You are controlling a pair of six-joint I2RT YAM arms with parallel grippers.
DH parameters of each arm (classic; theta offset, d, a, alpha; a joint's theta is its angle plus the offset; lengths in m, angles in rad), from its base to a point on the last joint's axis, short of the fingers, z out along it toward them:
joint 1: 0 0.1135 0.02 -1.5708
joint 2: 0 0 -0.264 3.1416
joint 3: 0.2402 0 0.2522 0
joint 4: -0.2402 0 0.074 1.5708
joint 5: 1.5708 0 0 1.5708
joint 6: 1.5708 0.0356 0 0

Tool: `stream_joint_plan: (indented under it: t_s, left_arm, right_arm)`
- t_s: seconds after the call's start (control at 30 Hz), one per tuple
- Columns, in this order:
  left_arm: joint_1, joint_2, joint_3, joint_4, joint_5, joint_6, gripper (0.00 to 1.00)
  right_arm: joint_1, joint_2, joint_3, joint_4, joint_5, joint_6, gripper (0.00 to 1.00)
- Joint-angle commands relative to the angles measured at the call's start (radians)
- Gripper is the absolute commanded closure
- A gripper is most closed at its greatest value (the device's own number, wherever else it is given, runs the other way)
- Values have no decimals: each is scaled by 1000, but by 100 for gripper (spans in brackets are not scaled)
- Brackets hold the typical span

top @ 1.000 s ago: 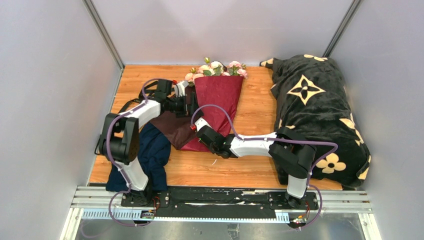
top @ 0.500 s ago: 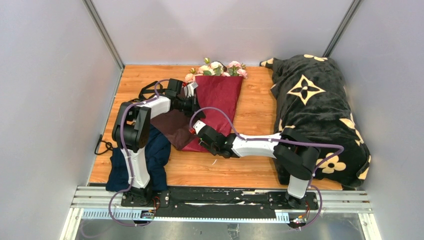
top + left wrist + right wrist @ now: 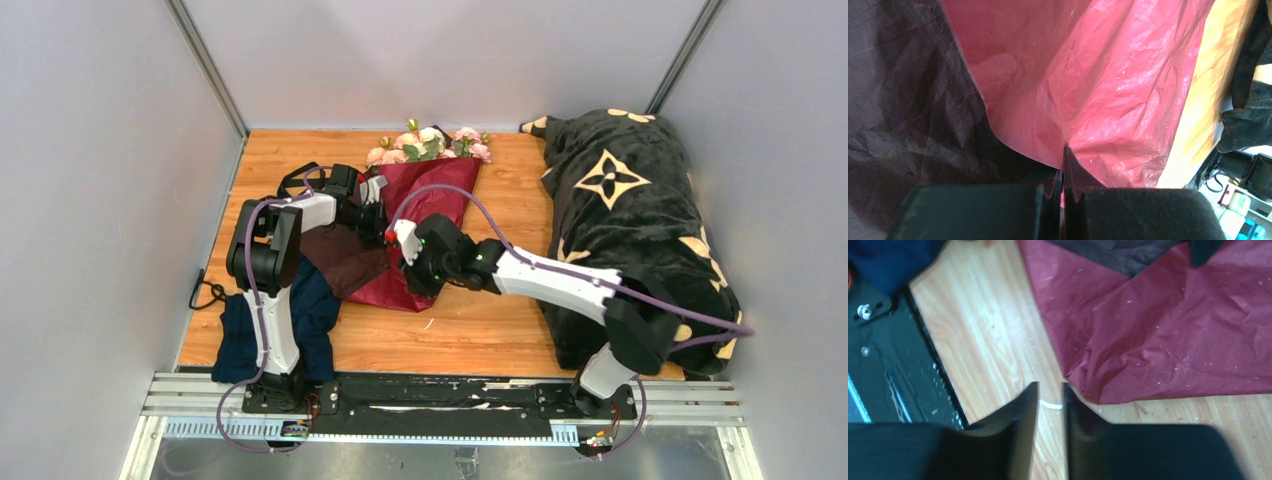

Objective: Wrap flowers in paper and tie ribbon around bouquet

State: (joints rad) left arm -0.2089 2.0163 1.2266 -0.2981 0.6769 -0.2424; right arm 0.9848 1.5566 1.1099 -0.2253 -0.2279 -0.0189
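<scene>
- Left wrist view: the left pincer (image 3: 1063, 165) is clenched, its two dark fingers pressed together on a fold of the paper (image 3: 1118, 75). A crease runs up from the fingertips toward 12 o'clock.
- At 9 o'clock of that pinch lies a darker brown crinkled sheet (image 3: 898, 100), its edge overlapped by the red paper.
- At 3 o'clock the paper ends and a strip of the wooden bench (image 3: 1198, 110) shows.
- Right wrist view: the right pincer (image 3: 1050, 390) is released. Its fingers stand a narrow gap apart with nothing between them, above bare bench (image 3: 983, 330).
- A small white scrap (image 3: 1050, 404) lies on the wood in that gap.
- The paper's lowest corner (image 3: 1168, 340) sits just at 1 o'clock of the right fingertips, flat on the wood, with the brown sheet (image 3: 1128, 252) at 12 o'clock.
- At 10 o'clock is a navy cloth (image 3: 888, 260); at 9 o'clock is the black base rail (image 3: 898, 365).
- Top external view: the bouquet (image 3: 430, 190) lies mid-bench in a broad burgundy sheet. The flowers (image 3: 425, 145) spill out of its 12 o'clock end and its wide bottom edge is toward 6 o'clock.
- The left pincer (image 3: 378, 215) meets the paper's 9 o'clock edge; the right arm's wrist hangs over its lower part.
- A thin black strip, apparently the ribbon (image 3: 288, 180), loops on the wood at 10 o'clock of the left pincer.
- The navy cloth (image 3: 305, 310) lies at 7 o'clock of the bouquet, partly under the brown sheet (image 3: 340, 255).
- A black blanket with cream flowers (image 3: 630, 220) fills the 3 o'clock side of the bench.
</scene>
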Motion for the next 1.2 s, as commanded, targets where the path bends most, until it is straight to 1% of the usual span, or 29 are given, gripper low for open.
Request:
stream_joint_plan:
  t_s: [0.0, 0.07, 0.13, 0.2, 0.3, 0.4, 0.5, 0.63, 0.73, 0.8, 0.9, 1.0, 1.07, 1.17]
  left_arm:
    - [-3, 15, -37, -65, -94, 43, 100]
    - [-2, 6, -41, -60, -117, 49, 100]
    - [0, 6, -41, -63, -130, 51, 100]
    - [2, 12, -39, -64, -134, 50, 100]
    - [3, 18, -27, -77, -136, 59, 100]
    - [3, 6, -26, -99, -137, 75, 100]
    - [3, -16, -48, -117, -145, 92, 100]
    - [2, -59, -110, -107, -139, 86, 100]
    - [2, -69, -143, -90, -138, 85, 100]
    - [2, -56, -135, -102, -151, 96, 100]
    - [2, -51, -139, -86, -167, 91, 100]
    - [2, -50, -148, -78, -168, 84, 100]
    - [2, -50, -149, -81, -172, 91, 100]
    - [2, -46, -151, -83, -176, 98, 100]
  right_arm:
    - [-91, 173, 41, 88, -29, 216, 90]
    - [-97, 228, 30, 101, -13, 233, 96]
    - [-97, 260, -4, 102, -18, 238, 100]
    - [-97, 252, -74, 109, -16, 248, 100]
    - [-98, 169, -208, 82, 48, 272, 100]
    - [-98, 63, -307, -11, 146, 279, 100]
    - [-114, -22, -325, -118, 213, 275, 100]
    - [-148, -106, -265, -189, 227, 247, 100]
    - [-145, -105, -182, -167, 169, 212, 99]
    - [-138, -78, -151, -60, 81, 203, 99]
    - [-138, 19, -113, 64, -31, 212, 99]
    - [-137, 130, -89, 95, -122, 233, 100]
    - [-141, 168, -120, 85, -121, 252, 100]
    - [-161, 174, -192, 35, -84, 273, 100]
